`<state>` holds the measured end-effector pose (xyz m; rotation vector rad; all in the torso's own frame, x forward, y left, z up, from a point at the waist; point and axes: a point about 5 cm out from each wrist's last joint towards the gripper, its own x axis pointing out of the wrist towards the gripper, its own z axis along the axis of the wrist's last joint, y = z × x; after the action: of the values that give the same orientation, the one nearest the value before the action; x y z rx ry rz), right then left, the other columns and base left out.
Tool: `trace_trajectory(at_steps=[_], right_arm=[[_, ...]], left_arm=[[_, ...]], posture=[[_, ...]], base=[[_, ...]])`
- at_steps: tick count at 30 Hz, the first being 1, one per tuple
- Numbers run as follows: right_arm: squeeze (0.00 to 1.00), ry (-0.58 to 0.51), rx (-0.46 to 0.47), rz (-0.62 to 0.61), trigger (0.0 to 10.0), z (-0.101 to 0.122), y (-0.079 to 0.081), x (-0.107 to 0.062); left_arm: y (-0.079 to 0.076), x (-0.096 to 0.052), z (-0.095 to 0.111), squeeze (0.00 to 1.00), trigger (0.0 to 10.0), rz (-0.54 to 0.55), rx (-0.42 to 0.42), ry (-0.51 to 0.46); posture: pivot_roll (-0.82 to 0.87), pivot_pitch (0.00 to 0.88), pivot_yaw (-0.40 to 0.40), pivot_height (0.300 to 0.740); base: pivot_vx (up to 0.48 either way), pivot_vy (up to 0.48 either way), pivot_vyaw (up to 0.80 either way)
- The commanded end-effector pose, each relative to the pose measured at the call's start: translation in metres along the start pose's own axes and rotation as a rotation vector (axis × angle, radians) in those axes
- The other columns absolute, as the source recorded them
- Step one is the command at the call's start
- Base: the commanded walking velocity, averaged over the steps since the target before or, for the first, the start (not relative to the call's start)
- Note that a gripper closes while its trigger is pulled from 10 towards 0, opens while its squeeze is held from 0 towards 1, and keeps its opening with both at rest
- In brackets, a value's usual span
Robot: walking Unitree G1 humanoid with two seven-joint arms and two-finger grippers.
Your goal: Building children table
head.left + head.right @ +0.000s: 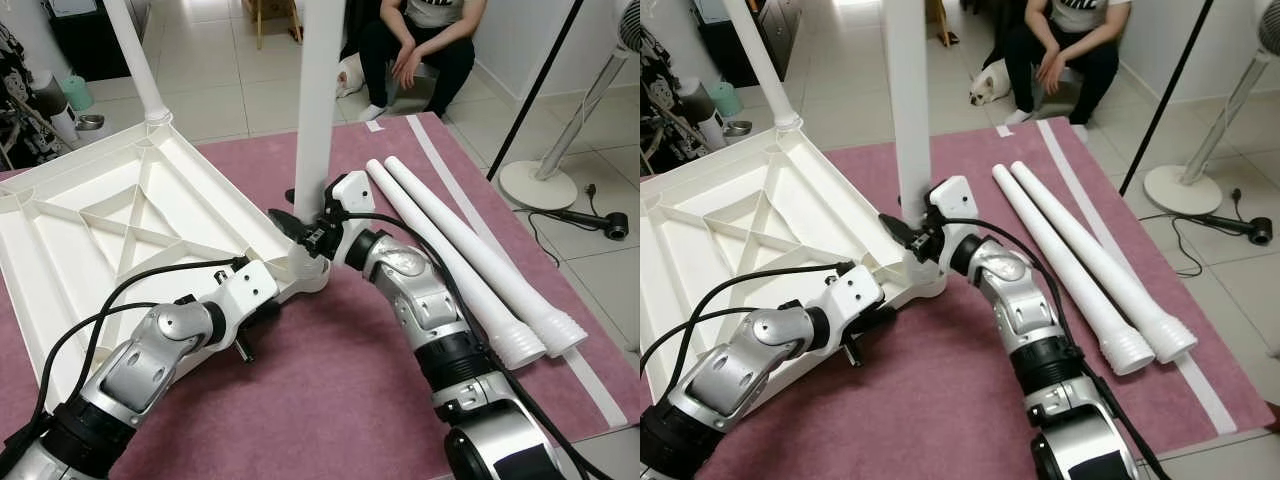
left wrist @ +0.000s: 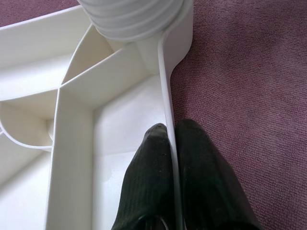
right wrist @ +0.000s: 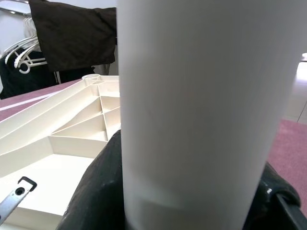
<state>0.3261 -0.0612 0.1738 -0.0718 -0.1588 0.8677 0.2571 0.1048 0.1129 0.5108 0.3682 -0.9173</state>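
From the head views, the upturned tabletop [image 1: 110, 230] lay on the rug's left side, the right gripper [image 1: 305, 235] clasping an upright leg [image 1: 320, 110] at its near corner. At the left wrist, the left gripper [image 2: 171, 139] pinched the rim. At the right wrist, the leg looked light, stiff, smooth; best held low.

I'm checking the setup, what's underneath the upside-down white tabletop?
The tabletop lies on a mauve rug. The rug beneath it is covered. The left gripper pinches its rim; the right gripper holds the leg.

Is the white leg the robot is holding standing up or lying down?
Standing up. The leg rises straight from the upside-down tabletop's corner, with the right gripper around its base.
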Motion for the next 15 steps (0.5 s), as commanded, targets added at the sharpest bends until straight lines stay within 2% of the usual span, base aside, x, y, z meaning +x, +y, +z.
trace_trajectory(at_steps=[1,10,15], right_arm=[[0.00,0.056,0.005,0.019,10.0,-0.012,0.002,0.001],[0.00,0.120,0.009,0.049,10.0,-0.031,0.010,-0.007],[0.00,0.138,-0.006,0.030,10.0,-0.036,0.007,-0.012]], left_arm=[[0.003,-0.004,-0.002,0.00,10.0,0.036,0.044,0.020],[0.005,-0.005,-0.005,0.00,10.0,0.052,0.040,0.033],[0.007,-0.005,-0.005,0.00,10.0,0.057,0.040,0.039]], posture=[[0.07,0.000,0.063,0.740],[0.07,0.000,0.068,0.740],[0.06,0.000,0.073,0.740]], base=[[0.000,0.000,0.00],[0.000,0.000,0.00],[0.000,0.000,0.00]])
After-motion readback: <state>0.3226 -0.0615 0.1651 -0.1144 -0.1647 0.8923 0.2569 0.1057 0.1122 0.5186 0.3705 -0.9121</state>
